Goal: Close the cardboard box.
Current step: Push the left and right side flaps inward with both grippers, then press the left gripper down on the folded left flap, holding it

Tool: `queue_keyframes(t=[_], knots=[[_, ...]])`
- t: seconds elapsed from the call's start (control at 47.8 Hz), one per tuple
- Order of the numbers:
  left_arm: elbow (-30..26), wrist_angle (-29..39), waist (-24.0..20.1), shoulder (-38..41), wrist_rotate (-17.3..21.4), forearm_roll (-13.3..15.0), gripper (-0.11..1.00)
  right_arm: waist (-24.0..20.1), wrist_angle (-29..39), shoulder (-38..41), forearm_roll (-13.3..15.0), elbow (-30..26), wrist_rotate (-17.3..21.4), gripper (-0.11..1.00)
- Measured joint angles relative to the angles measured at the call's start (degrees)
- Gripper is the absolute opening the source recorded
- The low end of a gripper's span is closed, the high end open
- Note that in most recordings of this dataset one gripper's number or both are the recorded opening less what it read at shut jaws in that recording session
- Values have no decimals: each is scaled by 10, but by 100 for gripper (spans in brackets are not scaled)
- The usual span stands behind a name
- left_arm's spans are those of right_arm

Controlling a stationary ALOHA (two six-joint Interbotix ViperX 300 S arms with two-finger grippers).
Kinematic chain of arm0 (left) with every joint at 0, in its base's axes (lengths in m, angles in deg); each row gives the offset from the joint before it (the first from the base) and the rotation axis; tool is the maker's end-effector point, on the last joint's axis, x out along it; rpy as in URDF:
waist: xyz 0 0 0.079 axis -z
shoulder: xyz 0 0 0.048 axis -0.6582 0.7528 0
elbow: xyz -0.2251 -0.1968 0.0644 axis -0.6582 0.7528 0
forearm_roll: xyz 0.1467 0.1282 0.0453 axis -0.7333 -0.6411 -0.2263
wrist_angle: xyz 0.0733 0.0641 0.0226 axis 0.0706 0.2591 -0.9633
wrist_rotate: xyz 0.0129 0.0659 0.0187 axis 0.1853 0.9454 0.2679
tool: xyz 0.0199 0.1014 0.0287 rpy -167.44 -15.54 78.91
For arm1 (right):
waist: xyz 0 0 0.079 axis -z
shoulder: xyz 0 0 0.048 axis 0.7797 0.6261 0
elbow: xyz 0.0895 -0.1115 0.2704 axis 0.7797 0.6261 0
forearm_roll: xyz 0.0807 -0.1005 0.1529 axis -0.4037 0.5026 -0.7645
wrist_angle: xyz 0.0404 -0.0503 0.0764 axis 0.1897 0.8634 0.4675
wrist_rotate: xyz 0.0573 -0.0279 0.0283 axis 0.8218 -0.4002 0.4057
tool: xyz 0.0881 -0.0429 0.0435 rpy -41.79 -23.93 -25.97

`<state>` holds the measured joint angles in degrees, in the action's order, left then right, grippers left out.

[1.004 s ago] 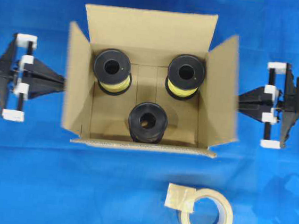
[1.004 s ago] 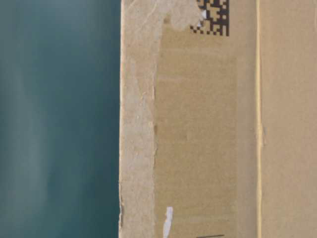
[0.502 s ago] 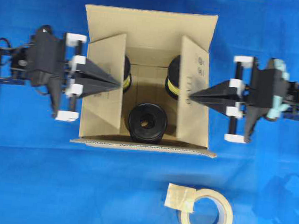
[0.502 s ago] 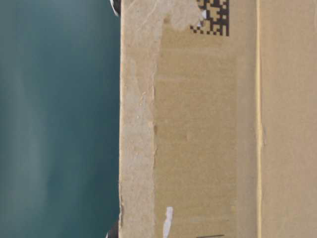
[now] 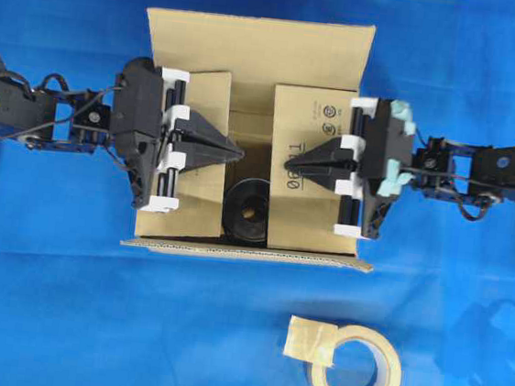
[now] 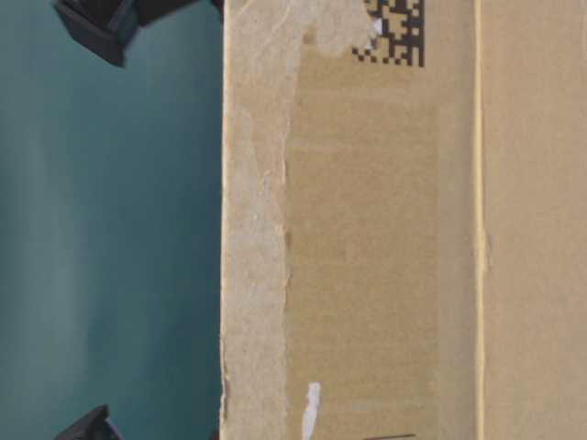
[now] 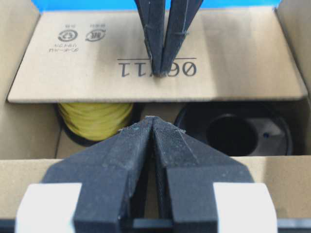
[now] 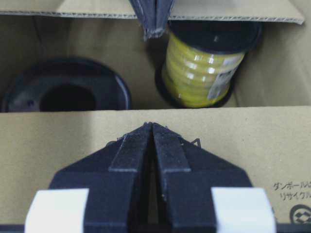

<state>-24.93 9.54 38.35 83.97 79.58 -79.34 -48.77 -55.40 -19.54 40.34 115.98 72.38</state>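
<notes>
The cardboard box (image 5: 259, 50) stands open-topped on the blue cloth, its back flap upright. Its left flap (image 5: 207, 105) and right flap (image 5: 316, 116) are folded inward over the opening. My left gripper (image 5: 240, 154) is shut, tip lying on the left flap's inner edge. My right gripper (image 5: 288, 164) is shut, tip on the right flap near its printed numbers. In the left wrist view my left gripper (image 7: 153, 119) faces the right flap (image 7: 233, 63). In the right wrist view my right gripper (image 8: 152, 125) rests on the right flap (image 8: 73, 141).
A black spool (image 5: 248, 210) shows in the gap between the flaps, and a yellow-wound spool (image 8: 201, 73) sits deeper inside. A beige tape roll (image 5: 360, 360) lies on the cloth in front of the box. The table-level view is filled by the box wall (image 6: 367, 229) only in the centre and right.
Both arms have moved inward over the box, pushing the two side flaps from half-raised to nearly flat. The rear spools are now covered from above.
</notes>
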Motion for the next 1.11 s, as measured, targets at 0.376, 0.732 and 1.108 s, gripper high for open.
queue_keyframes(t=[0.376,0.732,1.108], knots=[[-1,-17,-4,45,-10,2,0,1,-11,11,-4,0,4,0],[-43,-65,-48,73,4,3,0,1,-12,11,-4,0,4,0],[-104,-76,-96,128,39,3,0,-3,-12,13,-5,0,4,0]])
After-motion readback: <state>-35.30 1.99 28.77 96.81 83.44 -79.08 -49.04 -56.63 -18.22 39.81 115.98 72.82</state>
